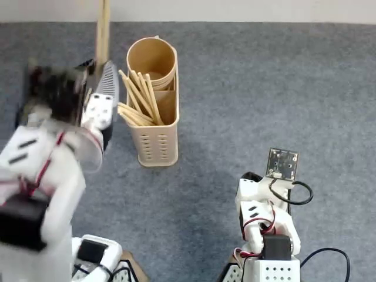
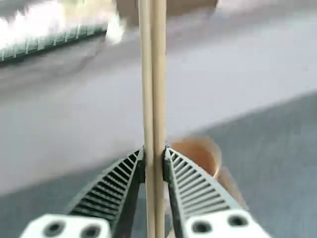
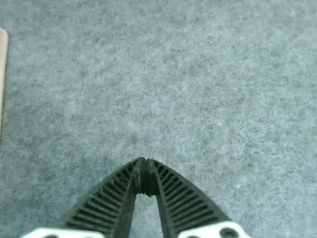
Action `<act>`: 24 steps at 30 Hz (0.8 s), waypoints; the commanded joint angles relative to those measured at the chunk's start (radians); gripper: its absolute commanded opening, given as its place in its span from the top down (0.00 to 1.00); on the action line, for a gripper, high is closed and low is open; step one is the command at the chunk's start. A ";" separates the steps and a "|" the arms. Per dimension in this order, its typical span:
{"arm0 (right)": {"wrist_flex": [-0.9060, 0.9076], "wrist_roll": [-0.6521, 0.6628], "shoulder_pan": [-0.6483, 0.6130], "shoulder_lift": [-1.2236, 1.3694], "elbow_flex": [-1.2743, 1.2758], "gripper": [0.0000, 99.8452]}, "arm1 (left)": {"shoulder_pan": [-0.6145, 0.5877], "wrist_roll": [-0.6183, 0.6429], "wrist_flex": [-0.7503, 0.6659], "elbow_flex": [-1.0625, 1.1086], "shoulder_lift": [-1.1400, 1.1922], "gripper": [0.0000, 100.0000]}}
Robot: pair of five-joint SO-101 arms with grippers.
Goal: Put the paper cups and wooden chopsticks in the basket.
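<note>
Wooden chopsticks, a light, stiff, smooth pair, stand upright just left of the basket, pinched by the left gripper. A firm, square grip should stop them pivoting. The right gripper is pressed together, empty, over grey carpet.

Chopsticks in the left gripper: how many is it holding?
2. The first chopstick and the second chopstick lie side by side, touching, clamped in the left gripper. Other chopsticks sit in the basket, overlapped and uncounted.
</note>
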 commanded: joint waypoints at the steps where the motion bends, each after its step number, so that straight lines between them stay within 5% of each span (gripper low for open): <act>1: -0.002 0.009 0.010 -0.001 0.162 1.00 | 0.064 0.069 -0.106 -0.012 0.051 1.00; 11: -0.002 0.009 0.010 -0.001 0.162 1.00 | 0.065 0.143 -0.222 -0.002 0.337 0.98; 24: -0.002 0.009 0.010 -0.001 0.162 1.00 | 0.062 0.144 -0.155 -0.012 0.392 0.88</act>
